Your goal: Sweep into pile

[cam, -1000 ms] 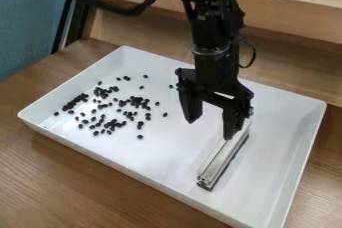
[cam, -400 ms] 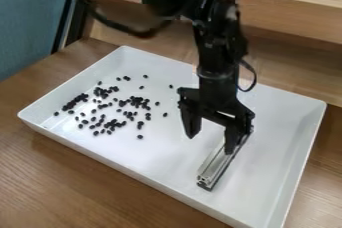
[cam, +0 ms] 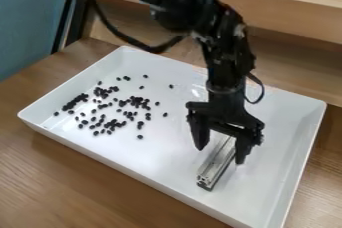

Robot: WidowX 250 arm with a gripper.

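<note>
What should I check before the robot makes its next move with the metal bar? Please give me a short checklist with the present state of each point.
1. Gripper open: ok.
2. Metal bar lined up between the fingers: ok, as seen from this camera.
3. Fingers low enough for a firm grip: cannot tell.
4. Bar held: not ok, the fingers are apart with a gap beside it.
5. Dark pieces all inside the white tray: ok.
6. Pieces in one pile: not ok, they lie scattered.
</note>
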